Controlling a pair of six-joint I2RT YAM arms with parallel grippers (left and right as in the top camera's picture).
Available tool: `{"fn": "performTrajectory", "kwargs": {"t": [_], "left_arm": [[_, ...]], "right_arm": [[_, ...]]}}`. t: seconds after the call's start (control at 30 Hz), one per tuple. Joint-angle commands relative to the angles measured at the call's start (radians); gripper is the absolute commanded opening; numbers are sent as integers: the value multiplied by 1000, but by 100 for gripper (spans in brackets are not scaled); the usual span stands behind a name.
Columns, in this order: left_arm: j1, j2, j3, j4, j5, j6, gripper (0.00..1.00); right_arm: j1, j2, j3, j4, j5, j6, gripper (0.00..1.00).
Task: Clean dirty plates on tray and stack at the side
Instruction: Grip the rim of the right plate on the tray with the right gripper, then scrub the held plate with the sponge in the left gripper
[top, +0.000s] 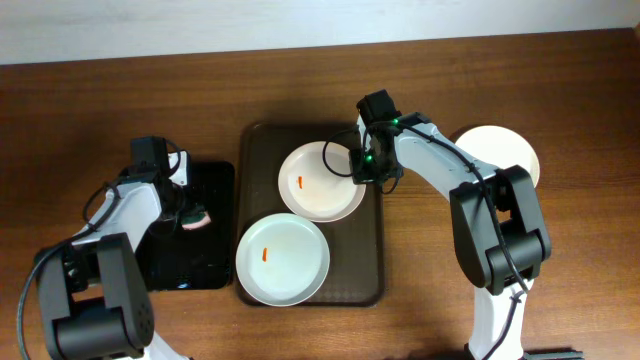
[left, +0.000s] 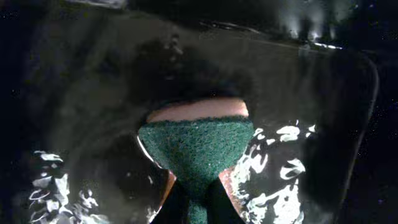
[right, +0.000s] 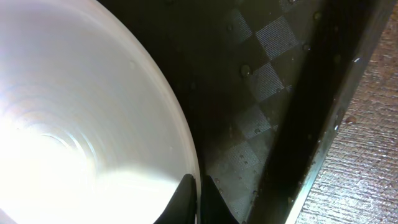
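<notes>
left gripper (left: 196, 210) sits lowest in its wrist view, its fingers (left: 168, 210) closed tight on a sponge (left: 196, 140). the sponge's green scouring face is toward the camera with pink foam behind it, and it hangs over the wet, glossy black tray (left: 311, 93). in the right wrist view the right gripper (right: 200, 200) has its fingers (right: 185, 196) almost together at the edge of the upper plate (right: 74, 124). the white rim runs down into the thin gap between them and looks pinched there. just right of the plate lies the checkered floor of the tray (right: 261, 81), then its raised rim, then the wooden table (right: 373, 137). from overhead, the right gripper is at the upper plate's right edge, close to the tray's right rim. the lower plate (top: 283, 262) lies on the tray nearer the front and to the left; whether the two plates touch cannot be told. each carries an orange-red speck. a third plate (top: 512, 150) rests on the table right of the tray, partly hidden by the right arm. the left gripper and sponge are over the black tray, which lies just left of the tray.
</notes>
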Motion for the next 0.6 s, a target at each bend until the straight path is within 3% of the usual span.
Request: {"fn": "performTrajectory", "kwargs": {"t": [0.0, 0.13, 0.2, 0.33, 0.5, 0.57], "left_arm": [[-6, 50, 90, -196, -24, 13, 0], [-16, 40, 482, -497, -18, 12, 0], [-65, 40, 591, -543, 58, 13, 0], [-293, 73, 616, -370, 116, -10, 0], [-497, 265, 616, -245, 129, -244, 0], [-543, 345, 616, -203, 235, -298, 0]], "right_arm": [[0, 13, -9, -15, 32, -6, 4], [0, 13, -9, -16, 32, -7, 4], [0, 13, -9, -17, 32, -14, 4], [0, 13, -9, -20, 32, -15, 4], [0, 13, -9, -27, 32, -14, 4], [1, 13, -9, -29, 32, -14, 4]]}}
